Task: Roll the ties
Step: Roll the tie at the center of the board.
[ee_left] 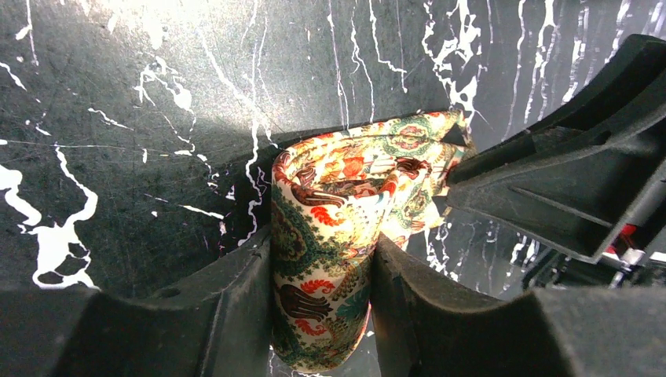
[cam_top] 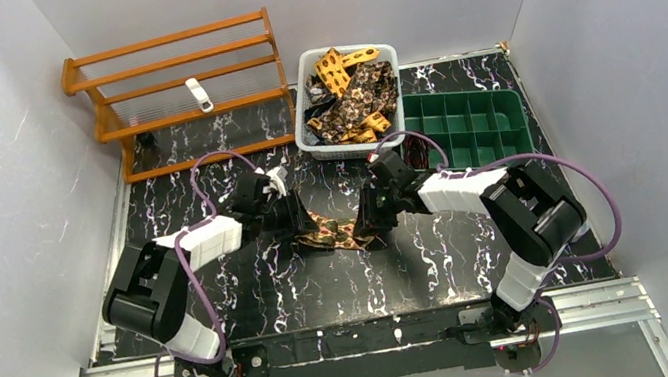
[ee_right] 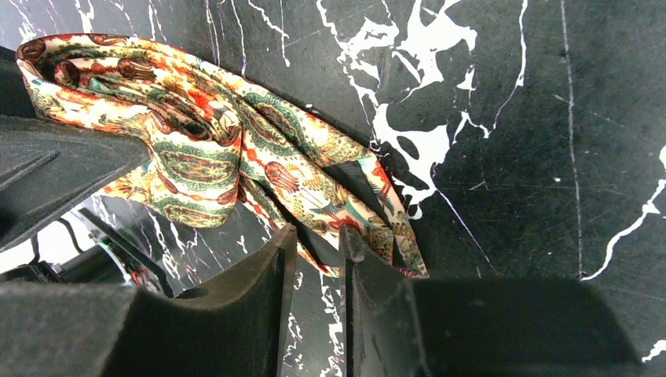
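From above only the tie's [cam_top: 332, 235] middle shows; its ends lie under the left gripper [cam_top: 303, 222] and right gripper [cam_top: 364, 227]. The left wrist view cuts its near end at the bottom edge. Beyond the tie, the basket's [cam_top: 304, 132] heaped ties [cam_top: 351, 95] cannot be counted, and the rack's [cam_top: 175, 39] white object [cam_top: 200, 95] is too small to name.

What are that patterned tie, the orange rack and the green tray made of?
Tie: thin woven fabric, maybe silk or polyester; it folds softly and has a slight sheen. Rack: looks like varnished wood, orange-brown and glossy. Tray: probably moulded plastic, uniform green with thin divider walls.
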Controlling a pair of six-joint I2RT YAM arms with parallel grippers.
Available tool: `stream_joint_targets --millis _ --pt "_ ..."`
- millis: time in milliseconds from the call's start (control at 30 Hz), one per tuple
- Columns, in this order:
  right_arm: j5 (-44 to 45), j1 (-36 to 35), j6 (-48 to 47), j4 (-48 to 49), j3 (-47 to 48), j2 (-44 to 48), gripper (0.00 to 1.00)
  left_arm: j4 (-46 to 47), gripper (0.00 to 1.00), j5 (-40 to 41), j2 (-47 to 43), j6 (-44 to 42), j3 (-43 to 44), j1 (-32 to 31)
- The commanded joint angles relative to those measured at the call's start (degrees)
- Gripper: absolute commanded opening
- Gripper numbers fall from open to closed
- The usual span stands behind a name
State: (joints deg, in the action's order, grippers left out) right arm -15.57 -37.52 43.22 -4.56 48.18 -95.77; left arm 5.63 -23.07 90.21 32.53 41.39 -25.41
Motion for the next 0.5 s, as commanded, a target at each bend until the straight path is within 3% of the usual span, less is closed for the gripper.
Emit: stream_joint_targets --millis 0,467 --pt "-1.5 -0.2 0.2 -2.1 -2.1 -0.1 0.35 -8.0 0.40 9.4 -2.2 -3.5 3.3 -2.9" --pt "-10.5 -0.2 5.2 8.4 -5.5 2.1 0.37 -20.3 0.37 30.3 -4.8 -9.2 11.6 -13.1"
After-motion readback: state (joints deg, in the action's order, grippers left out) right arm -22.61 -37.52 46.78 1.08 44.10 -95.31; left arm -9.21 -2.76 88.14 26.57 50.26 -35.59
